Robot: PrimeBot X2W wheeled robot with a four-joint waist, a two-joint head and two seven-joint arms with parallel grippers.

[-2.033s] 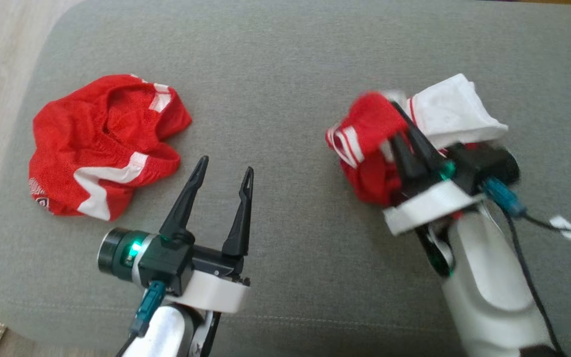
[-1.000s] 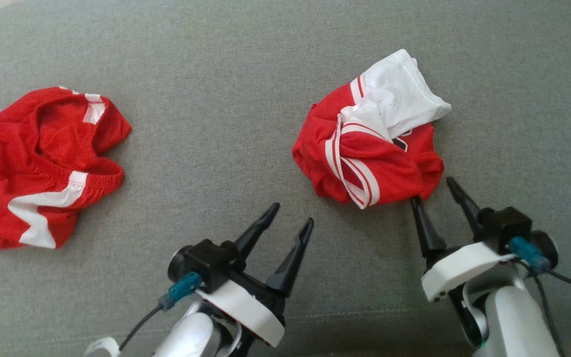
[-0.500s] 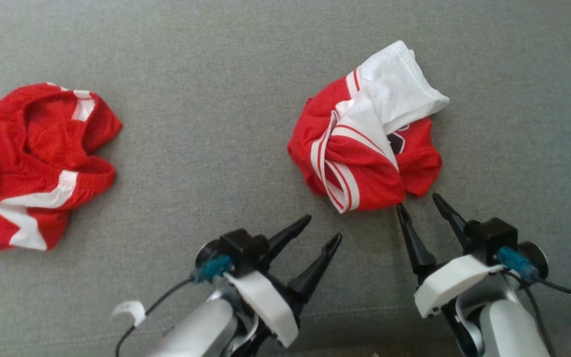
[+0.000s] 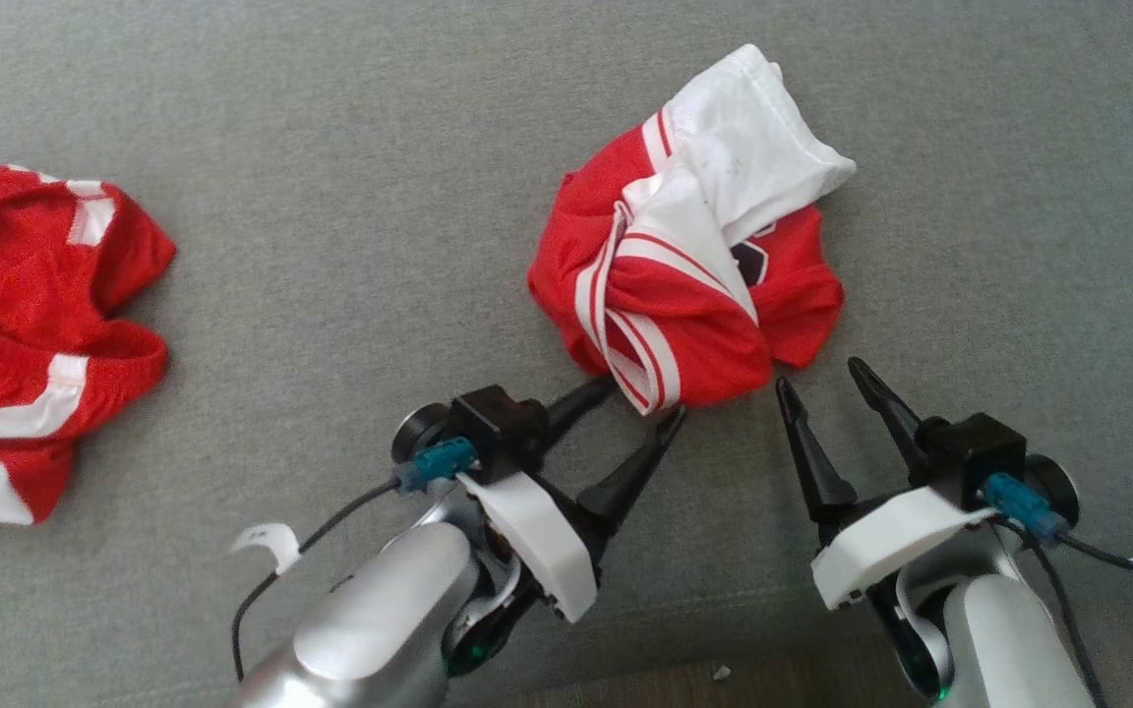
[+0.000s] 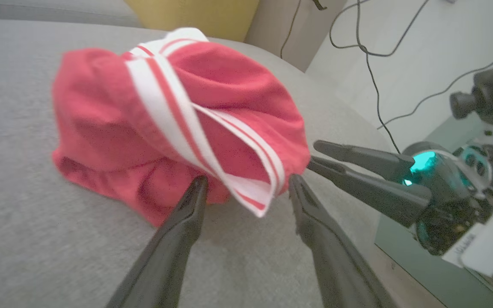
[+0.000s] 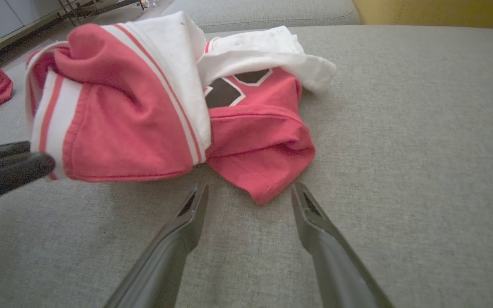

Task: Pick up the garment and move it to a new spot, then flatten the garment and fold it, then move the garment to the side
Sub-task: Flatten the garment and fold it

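Spare red cloth lay crumpled at the far left of the grey cushion, well apart from the rest. Left gripper was spread wide, holding nothing, its tips at the near edge of the garment, with the striped hem hanging between the fingers. Garment sat bunched mid-cushion, red and white. Right gripper was spread too, empty, just beside the garment's near right corner.

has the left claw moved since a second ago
Yes: the left claw has advanced toward the crumpled jersey lying on the cushion, its tips now at the striped hem.
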